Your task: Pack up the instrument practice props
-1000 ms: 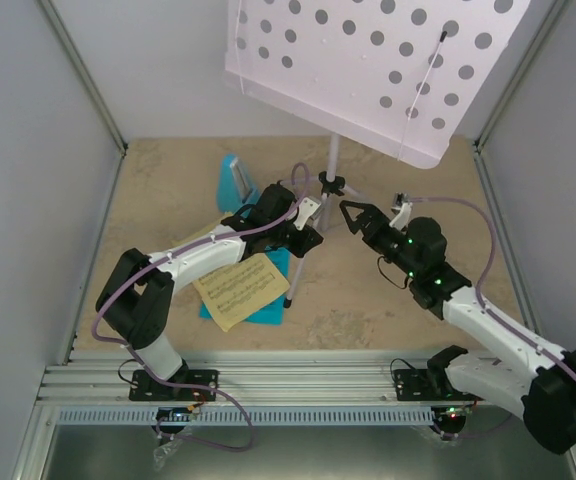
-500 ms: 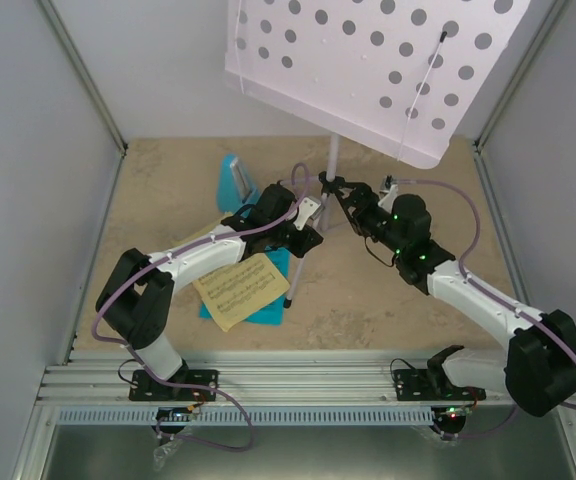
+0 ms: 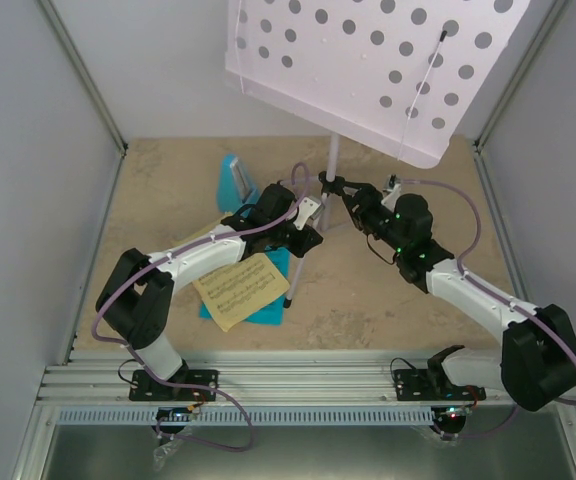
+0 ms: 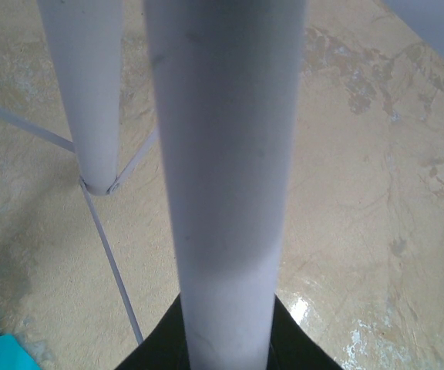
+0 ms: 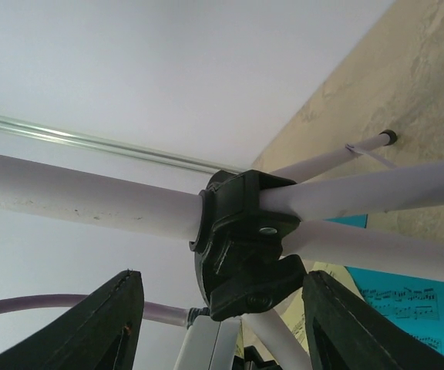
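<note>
Both at music stand: left end effector tight on leg, right end effector wide (astride hub)

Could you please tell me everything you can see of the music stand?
The music stand is pale lilac, seemingly painted metal. Its flat desk, pierced with round holes, sits tilted atop an upright pole. A black collar joins the pole to tube legs, with thin braces lower down. It stands on the sandy table. The left tool is shut on one leg; the right tool is open, straddling the collar.
</note>
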